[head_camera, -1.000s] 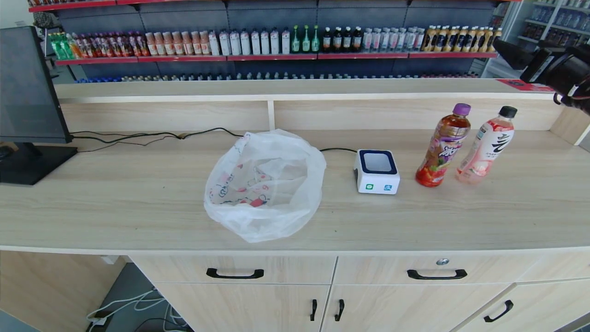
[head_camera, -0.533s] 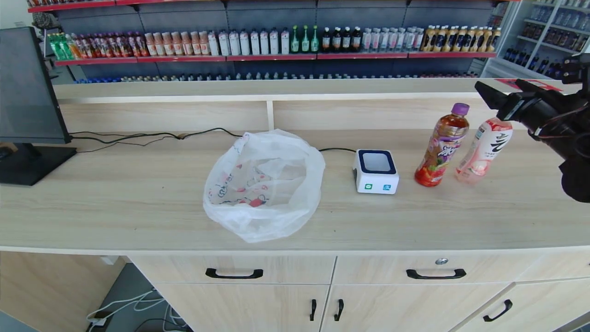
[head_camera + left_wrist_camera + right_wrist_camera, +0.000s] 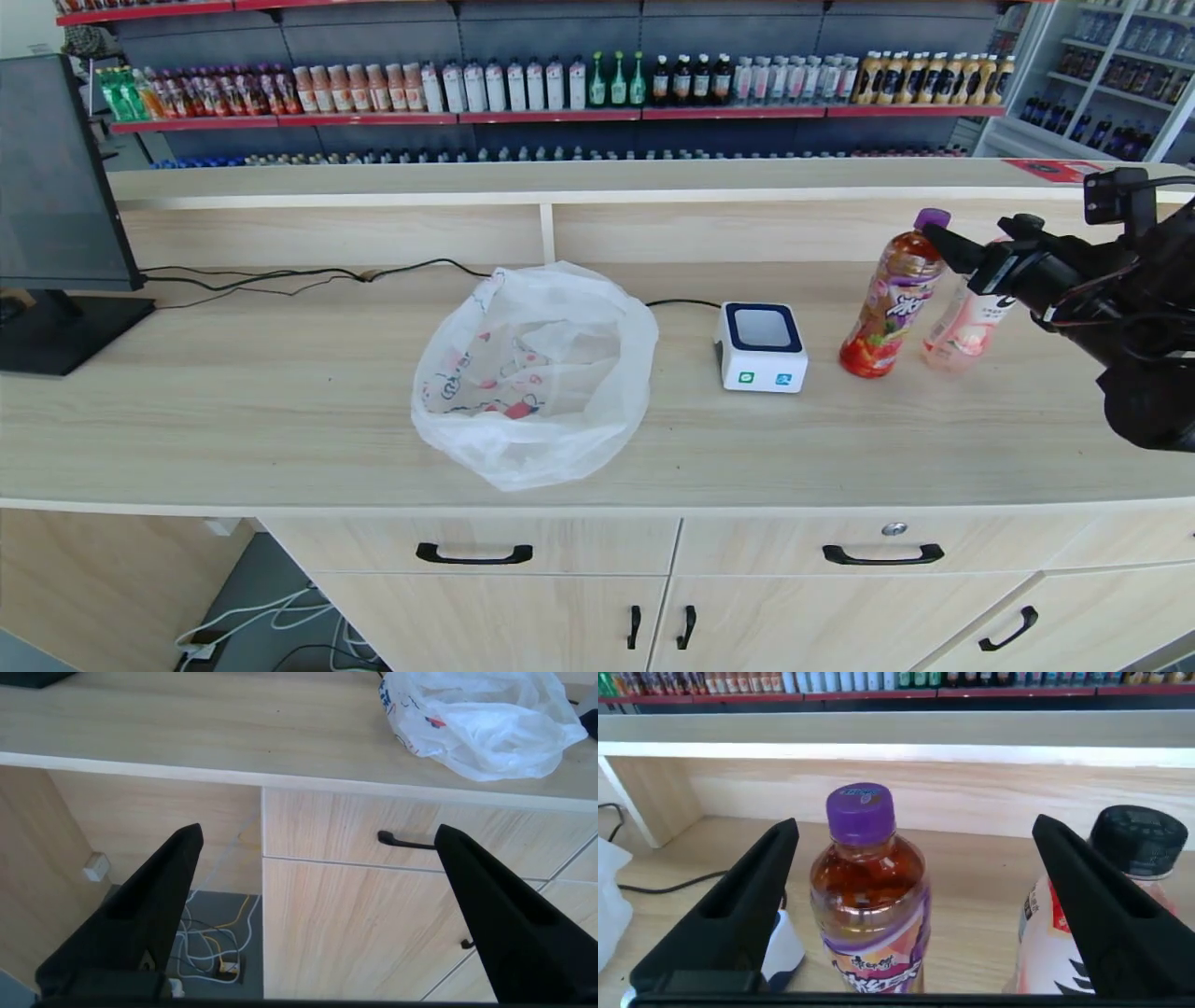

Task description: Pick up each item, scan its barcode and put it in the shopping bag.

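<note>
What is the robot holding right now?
Nothing. The left gripper and right gripper are both open and empty; the purple-capped bottle stands before the right one, ungrasped.

The right arm (image 3: 1144, 327) reached in from the robot's right over the right end of the counter (image 3: 280, 411), its dark forearm angled toward the counter's back wall. The right gripper (image 3: 971, 233) hung above the counter top, level and pointing toward the counter's back wall, with its two black fingers (image 3: 738, 915) spread wide. The left gripper (image 3: 318, 831) sat low, out in front of the counter's front edge and aimed at its drawer fronts. Its fingers (image 3: 140, 905) were also spread wide apart, with nothing between them.
</note>
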